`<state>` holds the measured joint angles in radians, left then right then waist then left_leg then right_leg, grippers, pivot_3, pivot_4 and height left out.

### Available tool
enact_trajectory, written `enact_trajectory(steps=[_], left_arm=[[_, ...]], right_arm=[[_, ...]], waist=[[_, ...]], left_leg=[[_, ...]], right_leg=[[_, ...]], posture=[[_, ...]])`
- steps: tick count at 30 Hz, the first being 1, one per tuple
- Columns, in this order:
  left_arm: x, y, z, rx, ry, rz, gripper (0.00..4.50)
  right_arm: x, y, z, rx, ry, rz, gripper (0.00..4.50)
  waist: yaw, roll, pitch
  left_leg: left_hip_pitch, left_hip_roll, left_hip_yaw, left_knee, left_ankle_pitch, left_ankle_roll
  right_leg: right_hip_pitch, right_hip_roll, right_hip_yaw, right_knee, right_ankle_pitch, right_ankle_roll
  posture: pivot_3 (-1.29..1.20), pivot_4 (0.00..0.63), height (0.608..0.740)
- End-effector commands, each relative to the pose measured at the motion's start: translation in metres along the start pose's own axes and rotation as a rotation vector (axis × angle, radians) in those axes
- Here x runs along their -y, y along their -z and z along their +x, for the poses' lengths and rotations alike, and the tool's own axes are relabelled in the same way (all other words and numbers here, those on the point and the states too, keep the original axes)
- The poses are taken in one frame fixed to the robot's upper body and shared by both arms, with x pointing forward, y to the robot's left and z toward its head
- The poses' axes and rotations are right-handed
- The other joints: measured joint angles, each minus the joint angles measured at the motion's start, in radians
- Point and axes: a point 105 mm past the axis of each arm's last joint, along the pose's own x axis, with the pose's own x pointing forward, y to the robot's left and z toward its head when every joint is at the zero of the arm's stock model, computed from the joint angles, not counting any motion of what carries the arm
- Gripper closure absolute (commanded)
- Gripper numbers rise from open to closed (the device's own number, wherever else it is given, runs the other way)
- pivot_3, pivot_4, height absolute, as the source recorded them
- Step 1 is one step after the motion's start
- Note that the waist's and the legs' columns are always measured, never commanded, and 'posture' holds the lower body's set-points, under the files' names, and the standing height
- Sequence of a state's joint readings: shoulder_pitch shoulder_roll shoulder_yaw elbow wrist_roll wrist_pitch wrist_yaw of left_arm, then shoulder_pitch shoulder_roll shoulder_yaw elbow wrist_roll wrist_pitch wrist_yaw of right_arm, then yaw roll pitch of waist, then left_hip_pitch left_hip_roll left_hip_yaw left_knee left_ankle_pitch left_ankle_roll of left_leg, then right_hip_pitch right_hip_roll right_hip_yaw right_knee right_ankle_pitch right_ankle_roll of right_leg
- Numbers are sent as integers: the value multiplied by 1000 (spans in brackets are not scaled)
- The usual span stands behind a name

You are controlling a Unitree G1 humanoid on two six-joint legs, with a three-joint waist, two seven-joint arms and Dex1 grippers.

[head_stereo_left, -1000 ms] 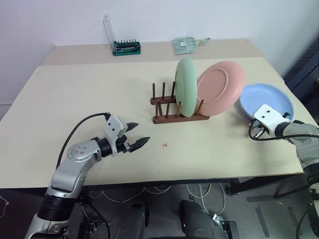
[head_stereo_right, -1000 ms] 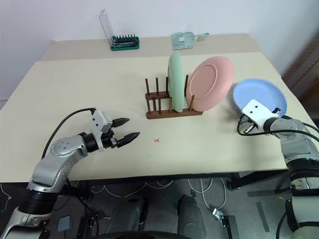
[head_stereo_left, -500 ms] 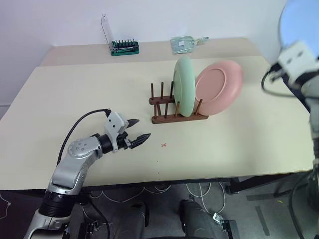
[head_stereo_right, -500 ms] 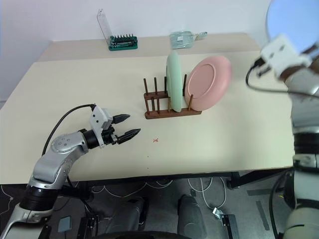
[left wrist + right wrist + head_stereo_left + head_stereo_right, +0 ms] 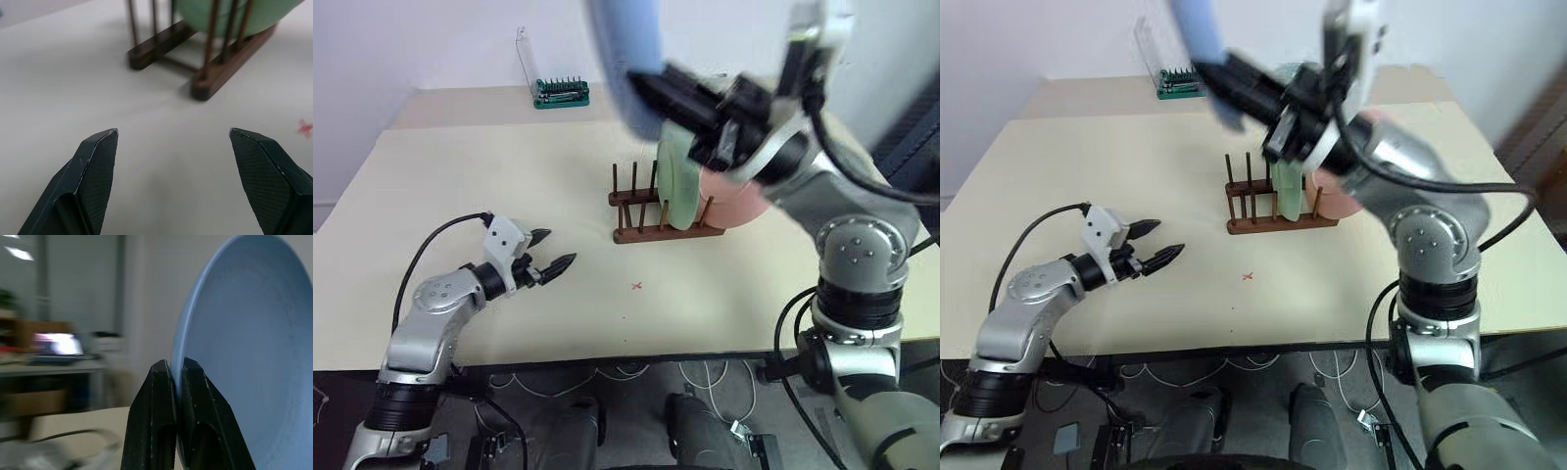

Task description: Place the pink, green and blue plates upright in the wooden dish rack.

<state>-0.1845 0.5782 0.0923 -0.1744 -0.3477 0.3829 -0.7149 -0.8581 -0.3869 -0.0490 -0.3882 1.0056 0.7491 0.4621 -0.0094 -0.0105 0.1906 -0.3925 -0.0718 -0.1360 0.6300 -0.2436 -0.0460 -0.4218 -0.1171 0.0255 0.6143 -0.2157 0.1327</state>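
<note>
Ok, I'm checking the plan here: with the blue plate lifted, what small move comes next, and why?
Probably lower the blue plate, pinched at its rim by the right end effector, toward the free pegs of the wooden dish rack. The green plate and pink plate already stand in it.

Beige table — white wall

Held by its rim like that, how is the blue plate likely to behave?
The blue plate looks rigid and glossy, so it could slip or pivot: the right gripper pinches only its thin rim. One gripper lifts it, so it's probably light.
</note>
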Motion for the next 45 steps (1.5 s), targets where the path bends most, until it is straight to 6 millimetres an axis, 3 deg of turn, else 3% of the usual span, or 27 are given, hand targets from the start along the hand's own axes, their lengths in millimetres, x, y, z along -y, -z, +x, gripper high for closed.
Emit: enact_trajectory(steps=[1, 2, 6, 9, 19, 22, 25, 29, 36, 40, 43, 45], left_arm=[[-5, -11, -5, 35, -22, 37, 752], [-5, -11, -5, 35, -21, 37, 752], [-1, -9, -7, 39, -23, 29, 752], [0, -6, -7, 38, -25, 25, 752], [1, -4, -3, 39, -12, 25, 752], [2, -4, -1, 41, -6, 26, 752], [3, -4, -1, 42, -1, 27, 752], [3, -3, 0, 42, 2, 25, 752], [10, 2, 0, 45, 8, 19, 752], [15, 1, 2, 51, 31, 19, 752], [24, -4, 5, 64, 75, 18, 752], [38, -9, 11, 77, 136, 14, 752]], right_arm=[[-3, 8, 8, -22, 20, 100, 4446], [-3, 10, 9, -30, 28, 107, 4446], [39, 24, 10, 1, 244, 341, 4446], [55, 36, 2, -21, 328, 418, 4446], [68, 70, -11, -116, 469, 577, 4446], [69, 71, -12, -117, 478, 584, 4446], [70, 70, -13, -113, 487, 577, 3546], [69, 56, -11, -84, 467, 504, 1616], [49, 12, -7, -111, 339, 65, 1616], [53, -24, -38, -80, 348, -160, 1616], [75, -35, -79, -139, 484, -246, 2948], [105, -36, -127, -254, 711, -328, 3947]], waist=[[0, 0, 0], [-1, 0, 0], [-10, 0, -1], [-9, 0, 0], [-11, 0, 0], [-11, 0, 0], [-11, 0, 0], [-12, 0, 0], [-10, 0, 0], [-6, 0, 0], [-1, -1, 0], [3, -2, -1]], left_leg=[[0, 0, 0, 0, 0, 0], [0, 0, 0, 0, 0, 0], [1, 0, 1, -1, 0, 0], [1, 1, 1, -2, 0, -1], [0, 1, 2, -3, 0, 0], [0, 1, 2, -3, 0, 0], [0, 1, 2, -3, 0, 0], [0, 1, 2, -3, 0, 0], [0, 1, 2, -3, 0, 0], [0, 1, 2, -2, 0, 0], [0, 1, 2, -2, 0, 0], [0, 1, 2, -2, 0, 0]], right_leg=[[0, 0, 0, 0, 0, 0], [0, 0, 0, 0, 0, 0], [-2, 0, 0, 1, 0, 0], [-2, 1, 0, 2, 1, -1], [-3, 1, 0, 2, 1, -1], [-3, 1, 0, 2, 1, -1], [-3, 1, 0, 2, 1, -1], [-3, 1, 0, 2, 1, -1], [-3, 1, 0, 1, 1, 0], [-2, 1, 0, 0, 0, 0], [-2, 1, 0, 0, 0, 0], [-1, 0, 0, -1, 0, 0]], posture=[[0, 150, 740], [0, 150, 740], [0, 150, 740], [0, 150, 740], [0, 150, 740], [0, 150, 740], [0, 150, 740], [0, 150, 740], [0, 150, 740], [0, 150, 740], [0, 150, 740], [0, 150, 740]])
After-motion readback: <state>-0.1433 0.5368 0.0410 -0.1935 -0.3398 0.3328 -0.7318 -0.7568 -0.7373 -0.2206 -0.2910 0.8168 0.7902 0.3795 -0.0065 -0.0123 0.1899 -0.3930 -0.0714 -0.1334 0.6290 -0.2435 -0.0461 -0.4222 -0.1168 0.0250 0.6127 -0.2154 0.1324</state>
